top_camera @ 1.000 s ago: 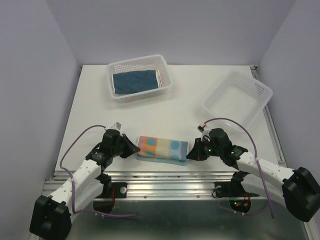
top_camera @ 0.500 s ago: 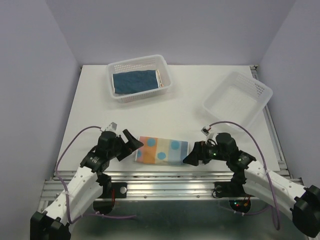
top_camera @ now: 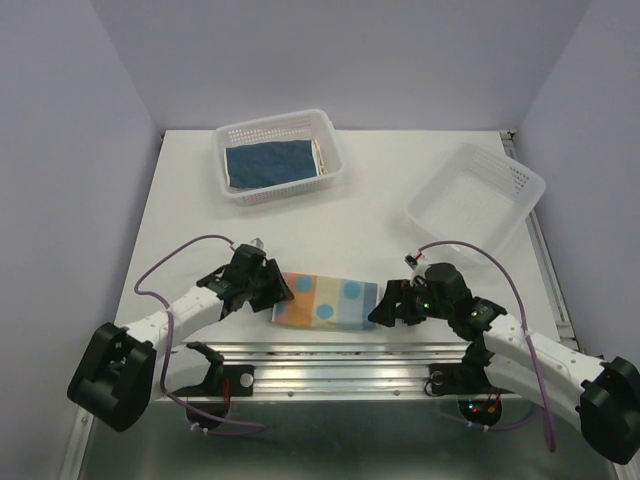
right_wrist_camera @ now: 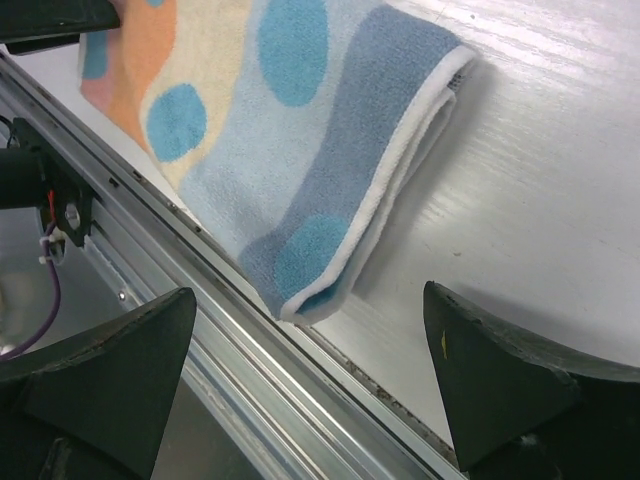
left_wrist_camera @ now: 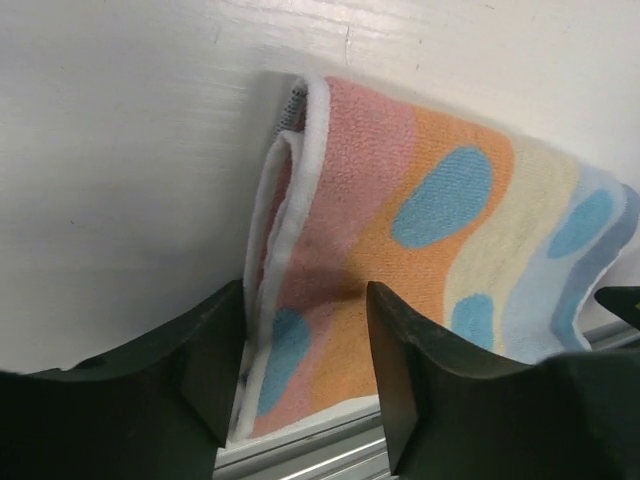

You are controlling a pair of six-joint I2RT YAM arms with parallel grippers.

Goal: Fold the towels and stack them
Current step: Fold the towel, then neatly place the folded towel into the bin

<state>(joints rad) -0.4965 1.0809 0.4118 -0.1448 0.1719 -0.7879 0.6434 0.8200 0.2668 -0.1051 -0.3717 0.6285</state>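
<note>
A folded towel [top_camera: 325, 301] with pastel pink, orange, cream and blue patches and blue dots lies flat at the table's near edge. My left gripper [top_camera: 272, 290] is at its left end. In the left wrist view its fingers stand partly apart over the towel [left_wrist_camera: 400, 270]'s near left corner, and nothing is pinched at the left gripper [left_wrist_camera: 305, 295]. My right gripper [top_camera: 385, 305] sits just off the right end. It is wide open, and the towel [right_wrist_camera: 290, 150]'s folded corner lies ahead of the right gripper [right_wrist_camera: 310, 292]. A navy towel [top_camera: 268, 162] lies in the far basket.
A white perforated basket [top_camera: 335, 150] stands at the back left and holds the navy towel. A second white basket [top_camera: 520, 178] sits tilted at the back right. The metal rail [top_camera: 330, 345] of the table's front edge runs just below the folded towel.
Both grippers let go of the towel's ends and opened. The left gripper backed off, then moved in again over the left end with its jaws narrower. The right arm drew back slightly.
</note>
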